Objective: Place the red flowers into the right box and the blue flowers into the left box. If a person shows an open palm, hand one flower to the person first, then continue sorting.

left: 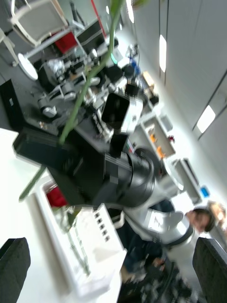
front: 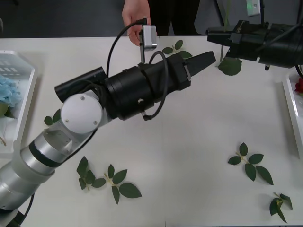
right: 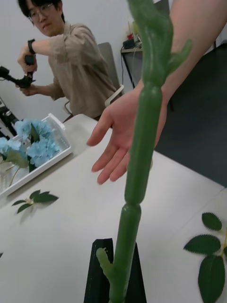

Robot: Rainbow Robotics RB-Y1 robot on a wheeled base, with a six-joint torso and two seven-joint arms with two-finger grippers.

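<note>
One green stem (right: 137, 156) clamped upright in the right gripper (front: 214, 34), jaws closed tight on it, above the far right of the table (front: 199, 142); flower head out of sight, colour impossible to tell. One broad leaf (front: 230, 66) lying on the table below that gripper. One open palm (right: 118, 137) with spread fingers just beyond the stem, at the table's far edge. One cluster of blue flowers (front: 8, 92) lying in the left box (front: 26, 101) at the left edge; separate heads too merged to count. One red flower (front: 299, 86) in the right box (front: 289, 101) at the right edge. Left gripper (front: 203, 59) stretched across the table's middle toward the right gripper, close to it but apart, fingers (left: 14, 265) spread wide, nothing between them. Six loose leaf sprigs (front: 251, 163) scattered on the tabletop. Left arm's bulk lying between the camera and the hand.
</note>
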